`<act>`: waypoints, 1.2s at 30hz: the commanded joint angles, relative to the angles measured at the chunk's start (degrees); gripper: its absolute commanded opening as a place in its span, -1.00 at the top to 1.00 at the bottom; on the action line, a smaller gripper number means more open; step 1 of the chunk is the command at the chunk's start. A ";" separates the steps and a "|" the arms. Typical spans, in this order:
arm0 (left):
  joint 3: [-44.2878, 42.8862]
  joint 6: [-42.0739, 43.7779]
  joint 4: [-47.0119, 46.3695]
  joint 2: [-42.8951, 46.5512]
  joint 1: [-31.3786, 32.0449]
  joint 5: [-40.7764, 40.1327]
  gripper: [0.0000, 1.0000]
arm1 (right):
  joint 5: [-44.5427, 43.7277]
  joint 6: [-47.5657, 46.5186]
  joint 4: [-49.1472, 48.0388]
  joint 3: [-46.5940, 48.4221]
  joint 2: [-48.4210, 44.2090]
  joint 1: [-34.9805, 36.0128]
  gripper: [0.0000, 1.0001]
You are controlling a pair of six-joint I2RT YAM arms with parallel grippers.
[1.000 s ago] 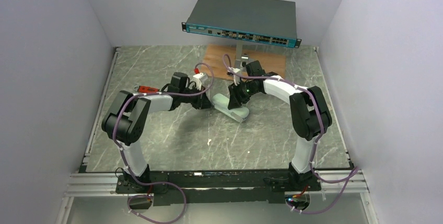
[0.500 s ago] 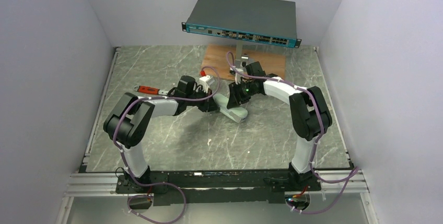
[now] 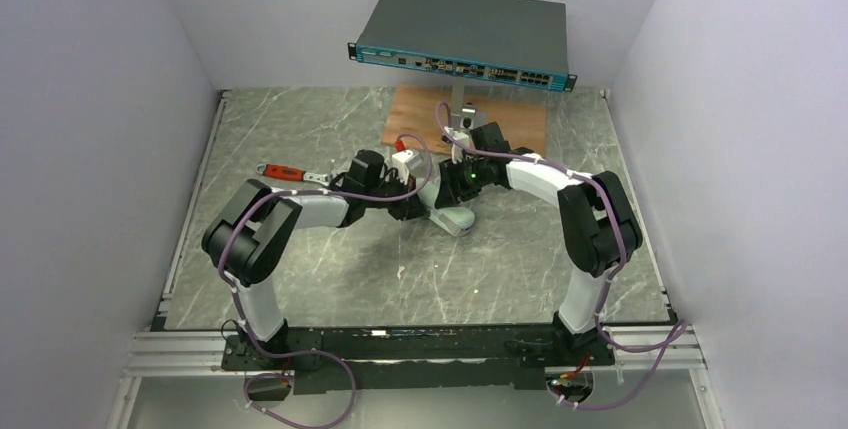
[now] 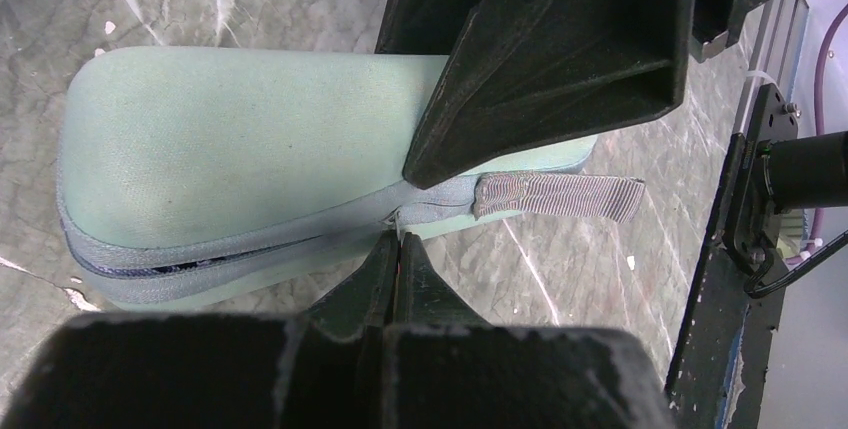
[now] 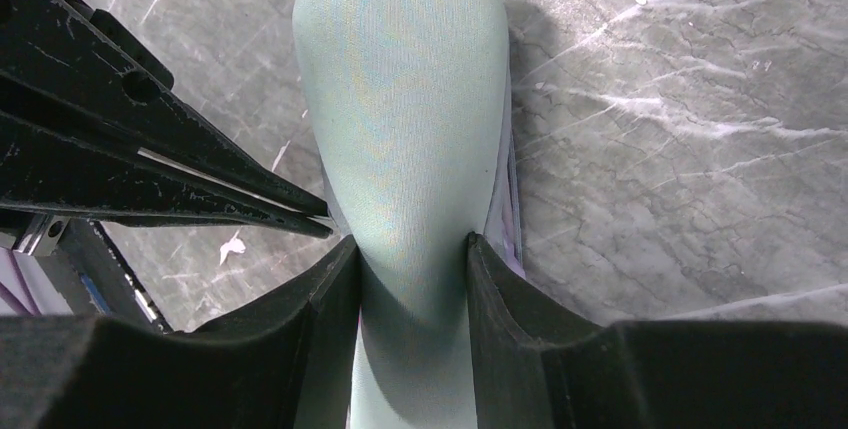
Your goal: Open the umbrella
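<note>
2 arms meet over 1 mint-green case (image 3: 456,217) near the middle of the table (image 3: 300,129).

At the left, the left gripper (image 4: 400,245) has its fingers fully closed. The tips sit against the zipper (image 4: 200,254) seam on the side of the case, just beside the root of a grey strap (image 4: 556,197). Whether a zipper tab is pinched between the tips cannot be told, because the fingers hide the contact point. The placement suggests that this gripper is meant to draw the zipper along the seam.

At the centre, the case appears to rest on the table. The zipper shows a narrow dark gap along part of its length. The umbrella is not visible in any view. It is judged to be inside the case, so the case must be opened first.

At the right, the right gripper (image 5: 412,249) is partly closed around the middle of the case, with 1 finger on each face pressing the fabric inward. This grip serves as an anchor: it would stop the case from sliding when the zipper is pulled. Task progress is judged to be early.
</note>
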State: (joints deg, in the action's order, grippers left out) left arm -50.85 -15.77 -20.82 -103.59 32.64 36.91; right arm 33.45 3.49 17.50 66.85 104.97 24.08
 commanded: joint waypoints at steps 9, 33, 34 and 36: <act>2.28 -0.39 -2.12 5.44 1.30 7.66 0.39 | -2.46 1.11 -5.14 -1.23 -2.93 2.12 0.93; -0.88 29.93 33.71 25.71 -20.95 10.87 -0.99 | 8.99 -20.64 15.04 3.82 -8.23 7.10 -0.01; -0.58 30.59 33.41 26.30 -20.95 10.63 -0.98 | 7.42 -20.56 14.65 3.80 -8.20 6.97 0.17; 0.05 31.75 32.88 27.03 -20.94 11.10 -0.92 | 5.27 -21.07 14.45 3.79 -8.20 7.16 0.37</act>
State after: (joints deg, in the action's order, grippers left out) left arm -50.00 9.61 11.00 -79.35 11.86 46.52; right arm 40.97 -16.14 30.81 68.47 98.15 32.03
